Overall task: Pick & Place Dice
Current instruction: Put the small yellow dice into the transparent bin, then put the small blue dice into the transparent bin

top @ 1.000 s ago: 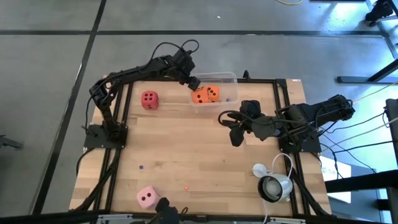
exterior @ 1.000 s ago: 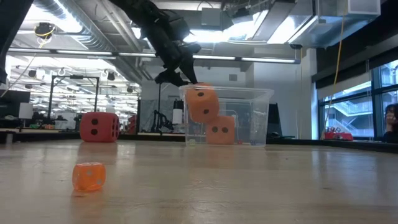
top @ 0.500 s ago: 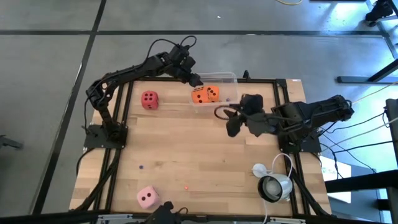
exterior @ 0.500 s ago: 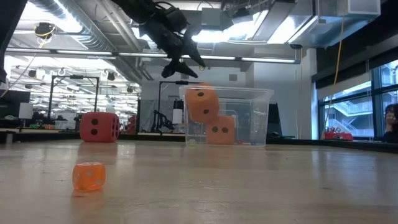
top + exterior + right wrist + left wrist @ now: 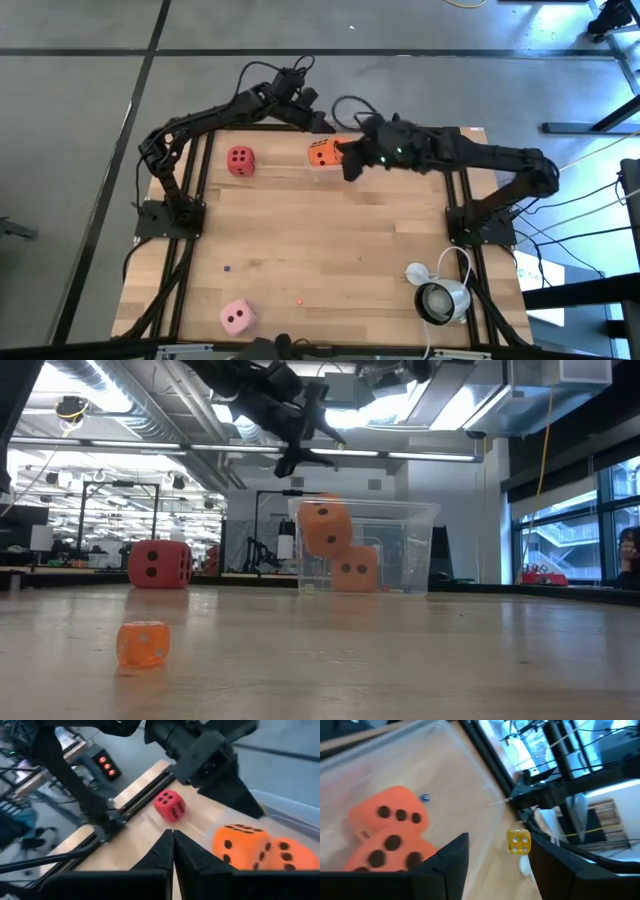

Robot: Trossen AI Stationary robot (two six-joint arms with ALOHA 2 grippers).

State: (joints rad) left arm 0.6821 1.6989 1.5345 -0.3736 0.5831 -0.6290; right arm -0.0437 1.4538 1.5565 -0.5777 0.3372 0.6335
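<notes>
Two orange dice (image 5: 326,526) (image 5: 355,570) lie in a clear plastic bin (image 5: 412,530) at the table's far edge, one leaning on top of the other. The red die (image 5: 240,159) sits on the table left of the bin, and the pale pink die (image 5: 237,317) near the front left corner. My left gripper (image 5: 497,865) hangs open above the bin's far left side, with a tiny yellow die against one fingertip. My right gripper (image 5: 173,847) is shut and empty, reaching over the bin's near side (image 5: 350,168); its arm hides one orange die in the high view.
A tiny orange die (image 5: 143,643) lies on the near part of the table, and a tiny yellow die (image 5: 519,841) is up at my left gripper's fingertip. A blue bead (image 5: 424,797) is inside the bin. A white round device with a cable (image 5: 440,298) sits at the near right.
My right gripper has swung from the table's right side toward the far edge and now reaches over the bin. My left gripper has risen above the bin and tipped upward. The dice on the table and in the bin have kept still.
</notes>
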